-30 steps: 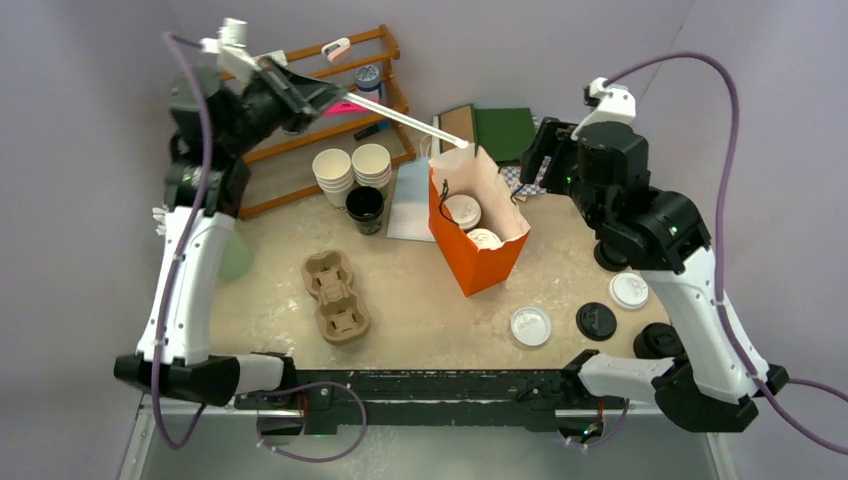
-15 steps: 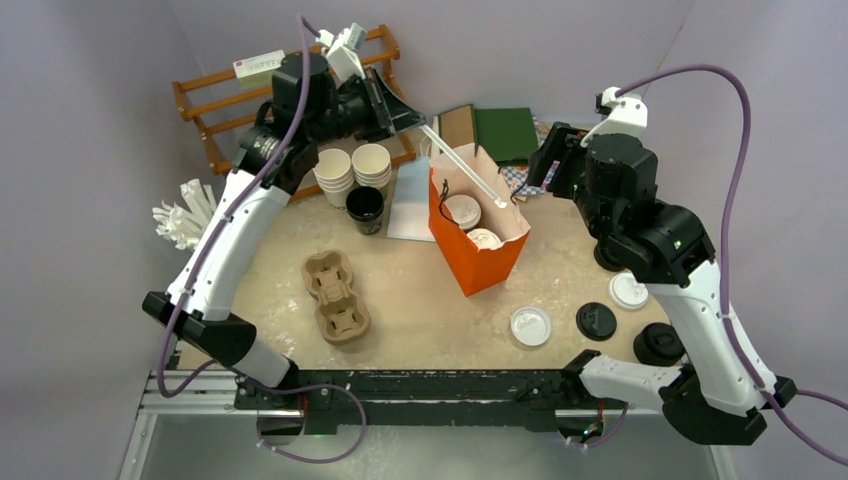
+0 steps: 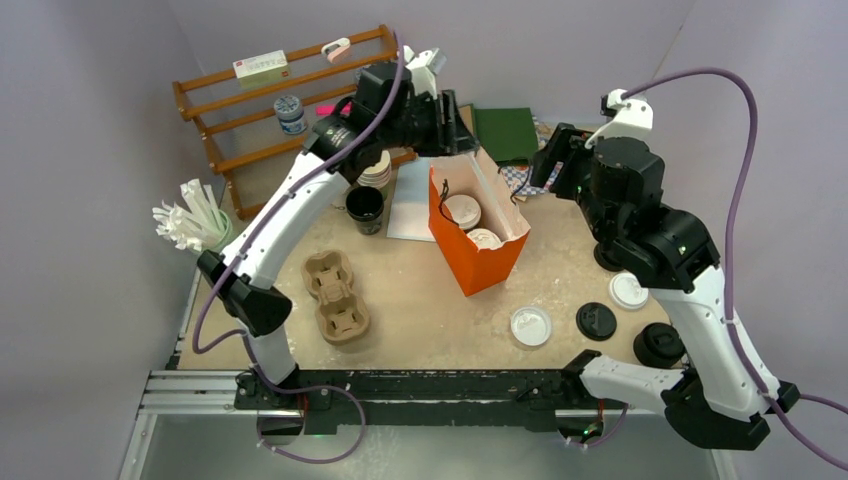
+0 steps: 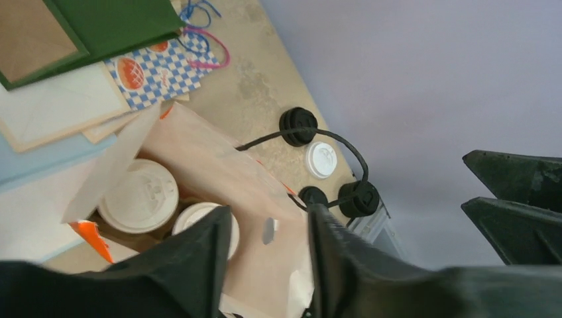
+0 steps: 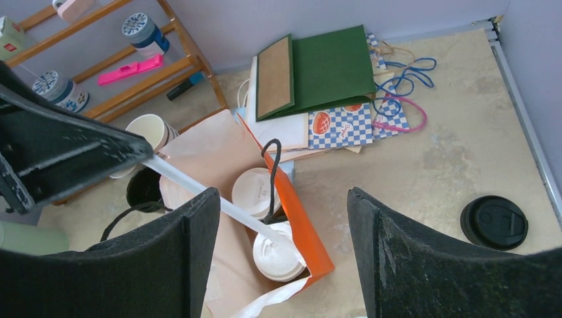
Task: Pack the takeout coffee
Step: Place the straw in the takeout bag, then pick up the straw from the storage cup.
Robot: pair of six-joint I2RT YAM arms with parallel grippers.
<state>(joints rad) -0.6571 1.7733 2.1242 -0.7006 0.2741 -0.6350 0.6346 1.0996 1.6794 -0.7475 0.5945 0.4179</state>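
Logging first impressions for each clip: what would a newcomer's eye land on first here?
The orange paper bag standing open mid-table, two white-lidded cups inside. A white straw slants from the left gripper at the bag's mouth down onto one lid. The right gripper hovers open beside it.

place: robot lab cell | signs: arms (image 3: 285, 205) bolted to table (image 3: 420, 300), bare walls (image 3: 90, 100)
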